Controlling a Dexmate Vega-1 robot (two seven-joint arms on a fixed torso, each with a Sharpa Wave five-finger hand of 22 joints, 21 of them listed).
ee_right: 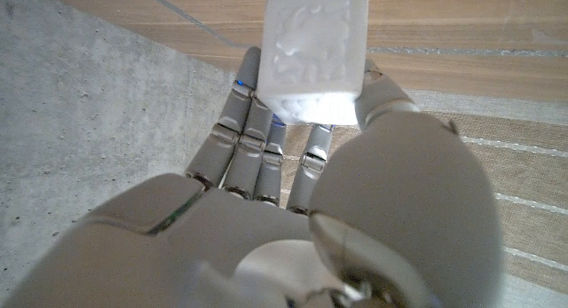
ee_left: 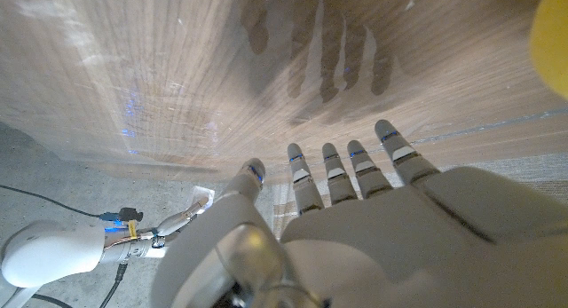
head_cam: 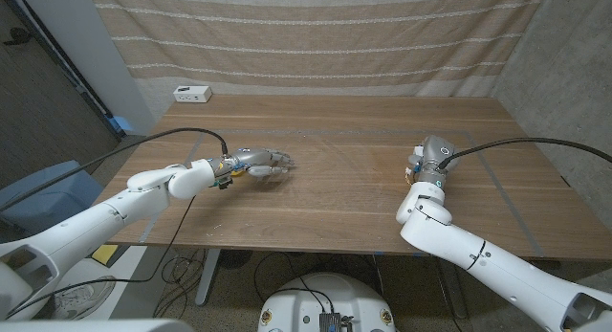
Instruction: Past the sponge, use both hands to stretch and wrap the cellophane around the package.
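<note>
My right hand is raised over the right half of the wooden table. In the right wrist view this hand holds a white, slightly translucent square package between thumb and fingers; in the head view the hand hides the package. My left hand hovers over the table left of centre, fingers stretched out toward the right and holding nothing. In the left wrist view its fingers are spread above bare wood and cast a shadow. A blurred yellow shape sits at that picture's corner; I cannot tell what it is.
A small white box stands at the table's back left corner. Thin tape lines mark the wood on both sides. A striped curtain hangs behind the table. My right arm with cables shows in the left wrist view.
</note>
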